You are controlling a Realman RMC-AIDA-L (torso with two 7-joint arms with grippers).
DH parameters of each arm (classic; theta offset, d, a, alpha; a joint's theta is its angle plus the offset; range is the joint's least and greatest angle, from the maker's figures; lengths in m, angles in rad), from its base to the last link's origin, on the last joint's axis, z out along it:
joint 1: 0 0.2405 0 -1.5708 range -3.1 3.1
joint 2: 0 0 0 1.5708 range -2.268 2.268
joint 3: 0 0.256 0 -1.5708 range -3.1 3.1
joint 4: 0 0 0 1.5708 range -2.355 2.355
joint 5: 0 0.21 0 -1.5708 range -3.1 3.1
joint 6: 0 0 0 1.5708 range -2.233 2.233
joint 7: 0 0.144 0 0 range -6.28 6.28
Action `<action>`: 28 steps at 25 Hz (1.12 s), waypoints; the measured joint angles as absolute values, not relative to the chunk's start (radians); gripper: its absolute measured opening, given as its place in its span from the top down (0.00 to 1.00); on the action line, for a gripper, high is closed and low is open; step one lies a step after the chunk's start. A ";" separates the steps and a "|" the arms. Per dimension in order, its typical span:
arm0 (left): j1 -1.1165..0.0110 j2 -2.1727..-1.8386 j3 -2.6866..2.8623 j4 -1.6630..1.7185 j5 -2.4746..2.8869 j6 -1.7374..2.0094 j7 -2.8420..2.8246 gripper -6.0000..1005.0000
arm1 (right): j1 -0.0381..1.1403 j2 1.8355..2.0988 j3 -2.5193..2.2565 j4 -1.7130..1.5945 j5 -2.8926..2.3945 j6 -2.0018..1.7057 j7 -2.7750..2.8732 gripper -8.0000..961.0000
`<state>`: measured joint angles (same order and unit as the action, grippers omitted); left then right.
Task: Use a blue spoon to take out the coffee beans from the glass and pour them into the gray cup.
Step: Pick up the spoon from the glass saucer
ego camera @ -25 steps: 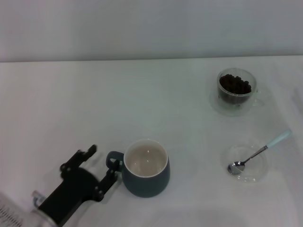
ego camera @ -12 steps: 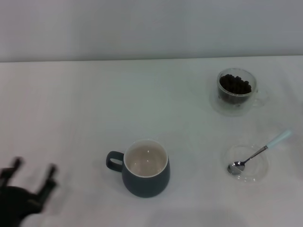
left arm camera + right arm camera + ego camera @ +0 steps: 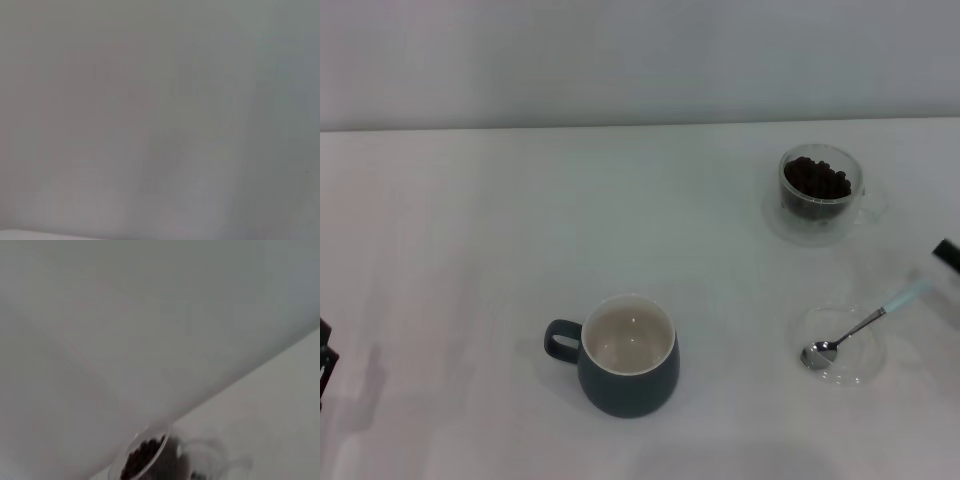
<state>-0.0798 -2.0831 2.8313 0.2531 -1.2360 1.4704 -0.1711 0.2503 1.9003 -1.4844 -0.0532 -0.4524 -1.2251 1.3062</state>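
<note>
two pincers are showing only as dark slivers in the head view: the left pincer [image 3: 324, 362] at the surface's [image 3: 470, 230] left edge, the right pincer [image 3: 947, 255] at the right edge, and i cannot tell how far either is open or whether it is holding anything. the blue spoon [image 3: 865, 322] is lying just below and inward of the right pincer, its bowl resting in the clear saucer [image 3: 865, 372] and its pale handle pointing toward that pincer. the glass [image 3: 820, 190] with the coffee beans [image 3: 816, 178] is standing beyond the spoon, nearer the back wall. the gray cup [image 3: 628, 355] is sitting well apart, between the two pincers. likely risks: the thin handle slipping or the saucer sliding during the pickup, beans spilling on the long carry, or an arm knocking the glass.
</note>
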 joint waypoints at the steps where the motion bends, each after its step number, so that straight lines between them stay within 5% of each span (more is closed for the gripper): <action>1: -0.087 -2.083 2.831 0.249 -1.236 1.469 -0.172 0.19 | 0.250 1.907 -1.497 -0.053 -0.453 -1.225 1.309 0.15; 6: -0.118 -2.083 2.833 0.241 -1.237 1.466 -0.173 0.20 | 0.256 1.937 -1.519 -0.054 -0.455 -1.205 1.310 0.15; 17: -0.126 -2.082 2.832 0.228 -1.238 1.470 -0.173 0.20 | 0.262 1.958 -1.532 -0.061 -0.468 -1.200 1.331 0.15; 28: -0.130 -2.082 2.830 0.227 -1.240 1.474 -0.172 0.20 | 0.253 1.962 -1.527 -0.056 -0.460 -1.193 1.368 0.40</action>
